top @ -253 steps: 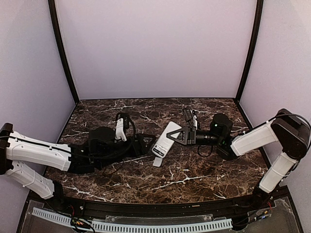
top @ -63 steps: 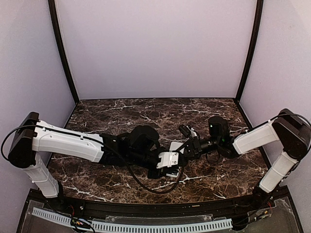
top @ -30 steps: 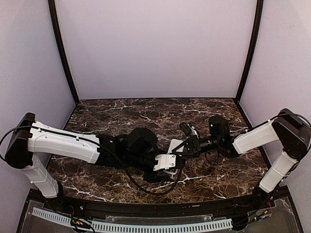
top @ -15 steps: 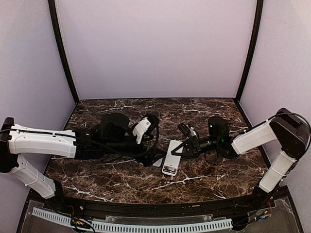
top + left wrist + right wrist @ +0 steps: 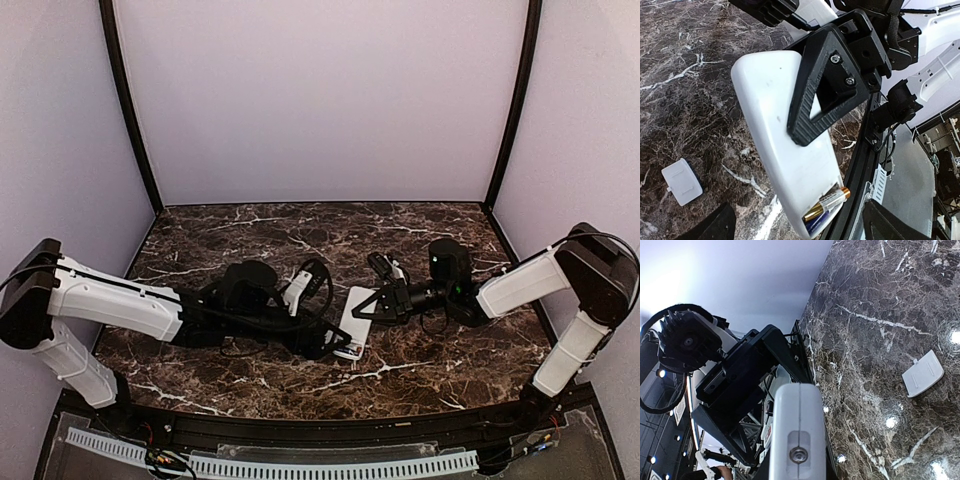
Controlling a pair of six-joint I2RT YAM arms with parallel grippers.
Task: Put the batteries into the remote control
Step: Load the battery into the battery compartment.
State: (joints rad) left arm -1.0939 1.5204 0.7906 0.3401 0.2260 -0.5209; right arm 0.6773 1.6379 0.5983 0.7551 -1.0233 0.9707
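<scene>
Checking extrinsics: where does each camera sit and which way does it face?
Top external: high behind the bases, looking down on the table; both arms, left gripper, right gripper show.
Left wrist: faces the remote control, a battery in it; own fingers at bottom corners.
Right wrist: looks low across the marble at the left arm; white part bottom centre, the remote control in its grip.
Both wrist views share the cover piece.

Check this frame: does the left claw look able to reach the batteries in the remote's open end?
Probably yes. The left claw gapes open around the remote control's battery end, where the batteries lie exposed. The right claw grips farther up, leaving that end free.
</scene>
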